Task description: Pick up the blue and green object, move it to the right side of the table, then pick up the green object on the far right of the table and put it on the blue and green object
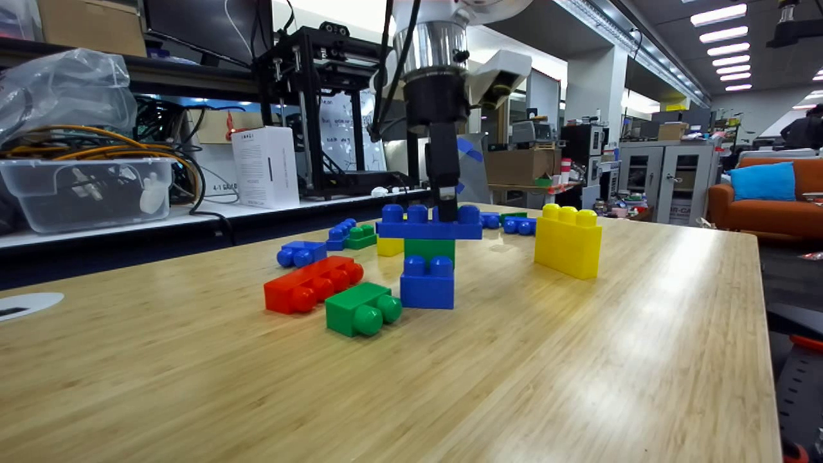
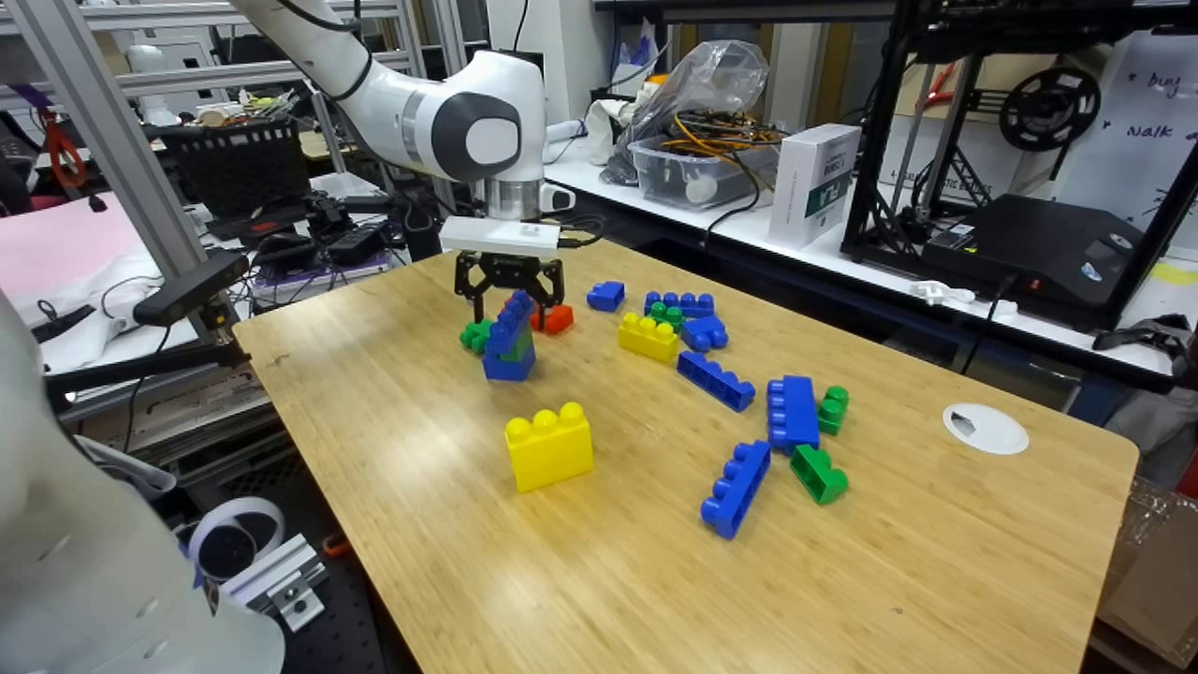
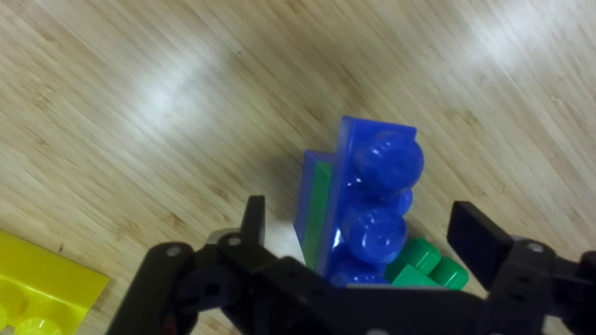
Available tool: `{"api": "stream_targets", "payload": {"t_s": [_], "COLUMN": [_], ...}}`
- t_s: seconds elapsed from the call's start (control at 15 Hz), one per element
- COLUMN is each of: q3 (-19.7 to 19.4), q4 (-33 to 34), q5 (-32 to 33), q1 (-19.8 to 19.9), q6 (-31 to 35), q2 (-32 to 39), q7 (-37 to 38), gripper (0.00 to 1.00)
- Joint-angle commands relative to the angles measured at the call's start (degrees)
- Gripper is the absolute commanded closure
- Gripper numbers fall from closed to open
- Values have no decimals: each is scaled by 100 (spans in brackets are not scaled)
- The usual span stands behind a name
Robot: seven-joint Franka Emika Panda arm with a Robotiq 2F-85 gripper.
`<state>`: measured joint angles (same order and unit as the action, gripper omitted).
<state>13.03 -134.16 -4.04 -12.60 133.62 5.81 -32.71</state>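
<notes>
The blue and green object stands upright on the light wood table, a wide blue brick on top, green in the middle, a blue brick at the bottom. Pointing straight down, my gripper is around its upper part. In the wrist view, the tower's studs lie between the two spread fingers, with a gap on each side. Two green bricks, a studded one and a tipped one, lie at the right of the brick group in an exterior view; I cannot tell which is the task's green object.
Close beside the tower lie a green brick and a red brick. A large yellow brick stands apart. Several blue bricks, such as this long one, and a smaller yellow brick are scattered over the table.
</notes>
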Motion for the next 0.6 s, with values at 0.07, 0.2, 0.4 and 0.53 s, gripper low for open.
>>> {"api": "stream_targets", "payload": {"t_s": [0.07, 0.2, 0.4, 0.53], "q3": [73, 88, 125, 158], "q4": [-176, -188, -171, -148], "q5": [-91, -72, 1, 33], "q1": [79, 73, 58, 52], "q6": [353, 461, 602, 651], "q2": [62, 129, 213, 270], "q7": [-334, -313, -266, -252], "gripper": [0, 0, 34, 48]}}
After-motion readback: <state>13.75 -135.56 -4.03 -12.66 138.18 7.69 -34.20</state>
